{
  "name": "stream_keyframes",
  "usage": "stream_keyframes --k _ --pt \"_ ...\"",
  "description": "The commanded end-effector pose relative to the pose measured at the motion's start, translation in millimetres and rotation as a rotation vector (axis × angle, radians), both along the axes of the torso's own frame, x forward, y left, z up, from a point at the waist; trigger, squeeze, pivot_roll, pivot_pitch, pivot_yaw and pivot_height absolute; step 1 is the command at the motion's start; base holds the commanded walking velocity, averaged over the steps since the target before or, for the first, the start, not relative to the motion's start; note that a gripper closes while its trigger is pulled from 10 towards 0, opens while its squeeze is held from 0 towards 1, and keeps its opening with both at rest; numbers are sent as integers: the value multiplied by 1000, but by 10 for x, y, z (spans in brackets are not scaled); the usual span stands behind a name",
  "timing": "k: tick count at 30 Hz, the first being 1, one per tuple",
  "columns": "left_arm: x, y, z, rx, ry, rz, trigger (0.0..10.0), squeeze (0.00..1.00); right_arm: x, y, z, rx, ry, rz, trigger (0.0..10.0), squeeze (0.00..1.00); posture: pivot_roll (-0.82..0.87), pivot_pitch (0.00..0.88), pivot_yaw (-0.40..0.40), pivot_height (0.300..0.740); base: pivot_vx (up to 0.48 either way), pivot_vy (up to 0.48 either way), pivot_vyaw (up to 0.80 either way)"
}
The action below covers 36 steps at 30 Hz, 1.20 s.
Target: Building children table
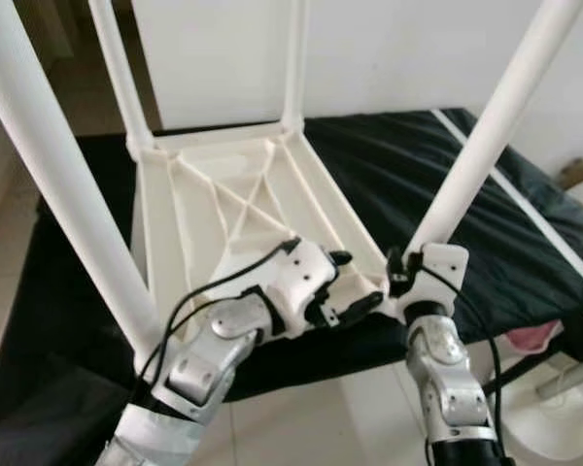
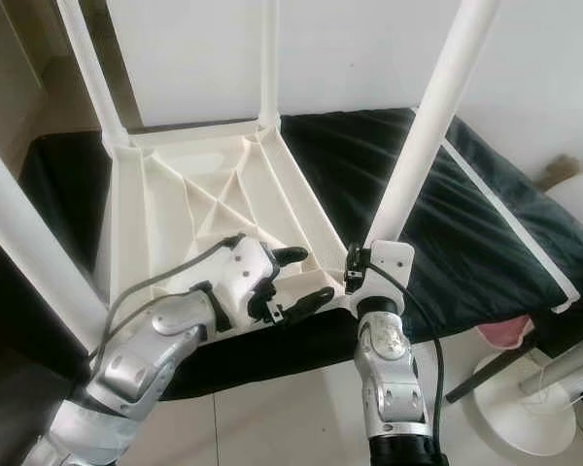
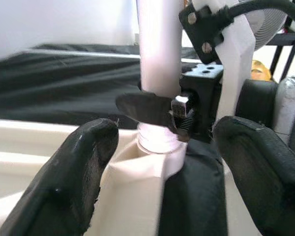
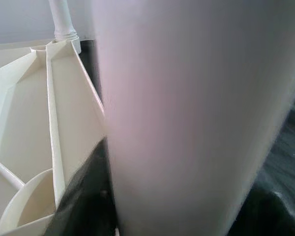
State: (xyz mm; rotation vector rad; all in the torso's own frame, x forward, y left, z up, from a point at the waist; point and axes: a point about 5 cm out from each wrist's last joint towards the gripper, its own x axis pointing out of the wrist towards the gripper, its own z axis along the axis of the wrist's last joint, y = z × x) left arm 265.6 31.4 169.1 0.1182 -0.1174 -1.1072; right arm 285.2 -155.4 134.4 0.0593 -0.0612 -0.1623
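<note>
A white plastic children's table (image 1: 233,194) lies upside down on a black-covered bed (image 1: 447,184), its legs pointing up. My right gripper (image 1: 400,275) is shut around the bottom of the near right leg (image 1: 486,126), just above its corner socket (image 3: 142,182). In the left wrist view, one of its black fingers crosses the leg (image 3: 160,44). My left gripper (image 1: 355,283) is open a little short of that same corner, with its fingers (image 3: 73,167) pointing toward the socket and not touching it. The leg (image 4: 187,118) looms very close in the right wrist view.
The near left leg (image 1: 58,184) rises close to my left arm. Two far legs (image 1: 121,73) stand near the white wall. A white fan base (image 1: 554,422) and something pink (image 1: 534,337) sit on the tiled floor at the right, by the bed's edge.
</note>
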Motion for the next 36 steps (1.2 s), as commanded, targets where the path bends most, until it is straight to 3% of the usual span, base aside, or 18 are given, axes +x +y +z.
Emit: stream_keyframes --k 1,10,11,24,25,36 --pt "-21 4 -54 22 26 -57 10000 0 3 -63 -86 7 42 1 10000 1000 -67 31 -48 740 0 0 0" --pt "5 47 -90 39 -7 9 10000 0 50 -97 -25 -19 -2 144 10000 973 -57 35 -47 740 0 0 0" --pt "9 58 -87 42 -12 15 10000 0 51 -108 -15 -25 -7 159 10000 0 -61 34 -45 740 0 0 0" --pt "-1 148 -83 47 -7 19 10000 0 12 -246 -4 -84 -30 312 10000 0 -64 42 -41 740 0 0 0" --pt "39 196 -56 48 -28 50 10000 0 23 -271 9 -110 -34 379 10000 0 -55 52 -48 740 0 0 0" --pt "32 288 -59 69 -55 78 10000 0 99 -308 -10 -155 -9 555 10000 0 -34 67 -41 740 0 0 0"
